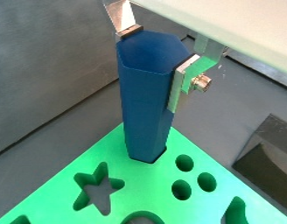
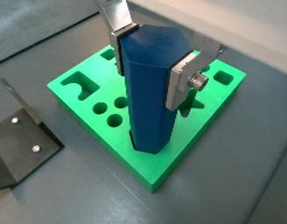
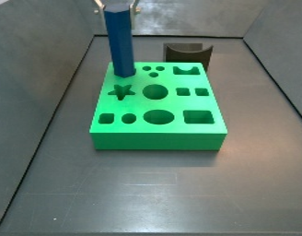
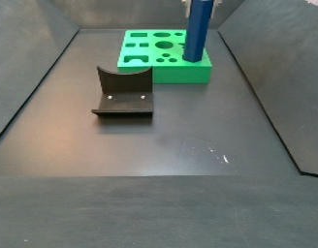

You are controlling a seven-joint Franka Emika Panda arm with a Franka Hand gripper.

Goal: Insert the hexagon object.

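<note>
The gripper (image 2: 153, 54) pinches the tall matte blue hexagon object (image 2: 152, 92) near its top, silver finger plates (image 2: 181, 81) pressed on opposite sides. The peg stands upright with its lower end at a corner of the bright green plastic block with shaped cut-outs (image 3: 160, 115), which sits toward the far edge of the dark desk (image 4: 162, 145) in a side view. Whether the tip has entered a hole cannot be told. To seat it well, I judge: keep it vertical, match facets to the socket, lower gently without forcing, then release. The dark L-shaped fixture (image 4: 123, 93) stands close to the block
</note>
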